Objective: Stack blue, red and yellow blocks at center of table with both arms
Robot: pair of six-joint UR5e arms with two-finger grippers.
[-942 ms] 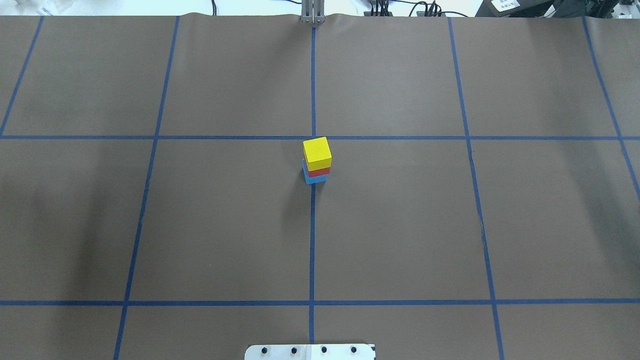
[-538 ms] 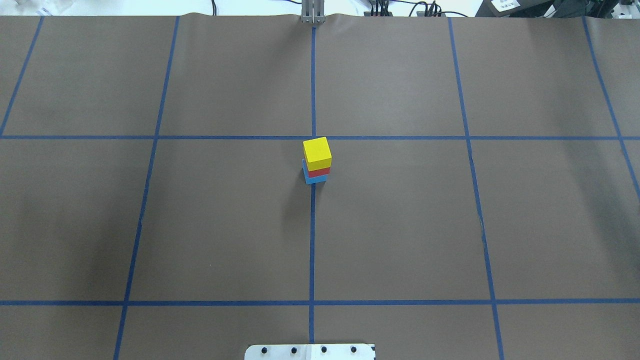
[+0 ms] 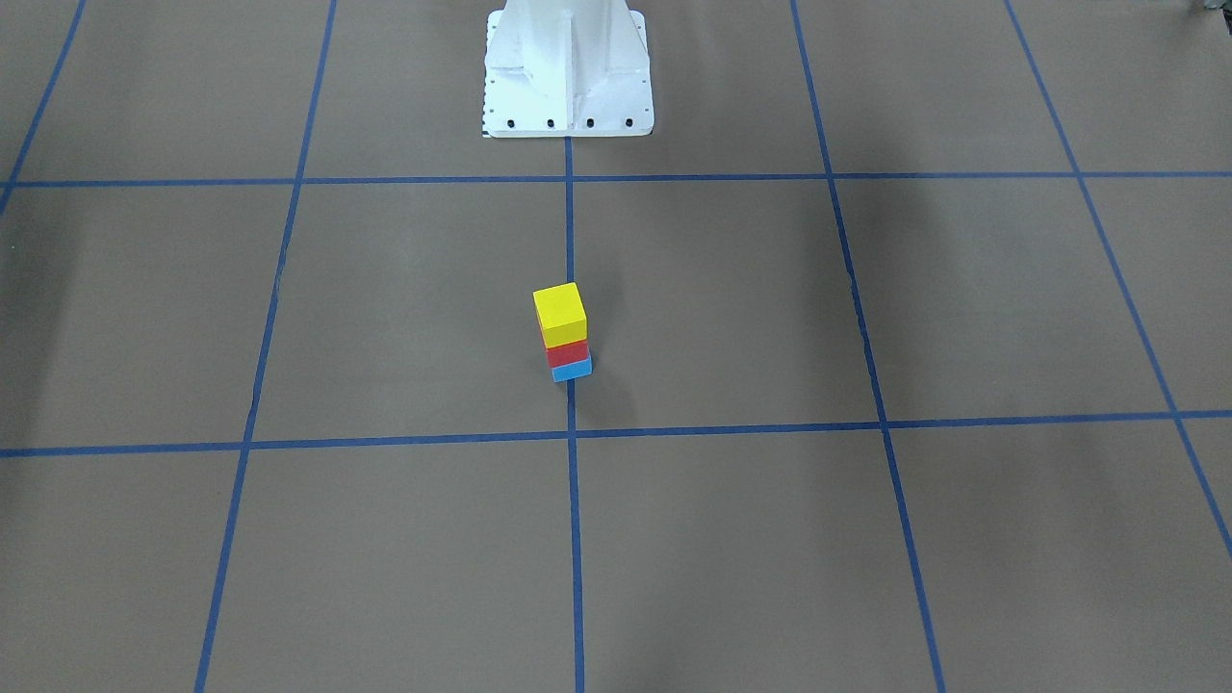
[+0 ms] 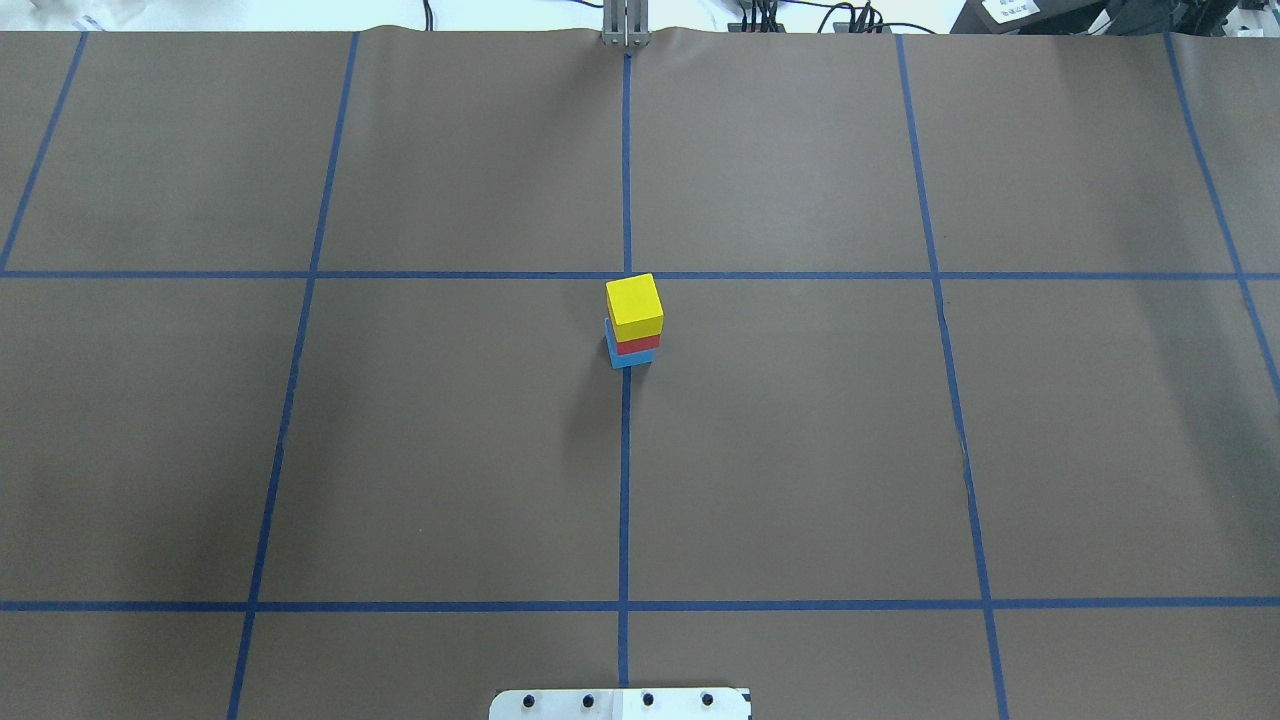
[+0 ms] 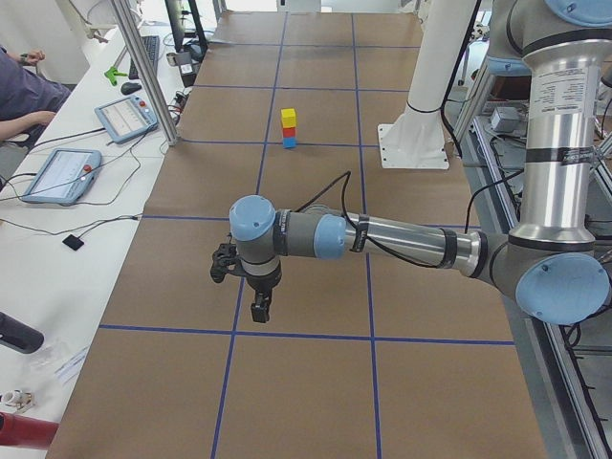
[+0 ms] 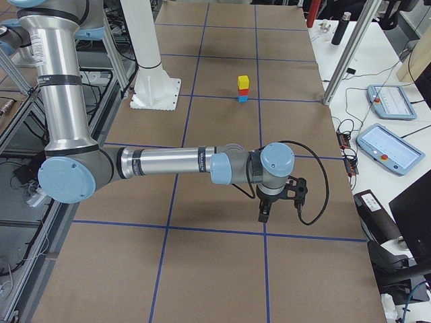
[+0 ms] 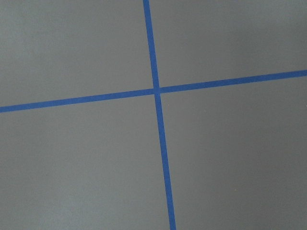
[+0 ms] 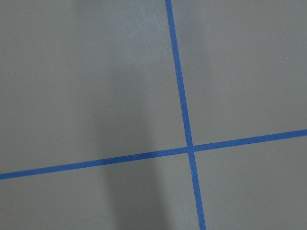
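Overhead exterior: yellow block (image 4: pixel 634 305) on red block (image 4: pixel 637 344) on blue block (image 4: pixel 630 359), one upright stack on the table (image 4: pixel 450 450). It sits on the middle tape line (image 4: pixel 624 480), just at 6 o'clock of a tape crossing (image 4: pixel 627 275). The blue block's edge shows slightly past the red at 9 o'clock.

Exterior front-facing: same order, stack standing free. White stand's foot at 12 o'clock from it, well apart.

Exterior left: left gripper (image 5: pixel 258 308) points down over the table, stack well apart at 12 o'clock from it. Finger gap: cannot tell from this angle.

Exterior right: right gripper (image 6: pixel 262 214) points down too, stack well apart at about 12 o'clock. Wide or narrow, cannot tell.

Left wrist-mounted: brown cover, blue tape lines crossing.

Right wrist-mounted: same kind of picture, with a soft shadow band at 6 o'clock.
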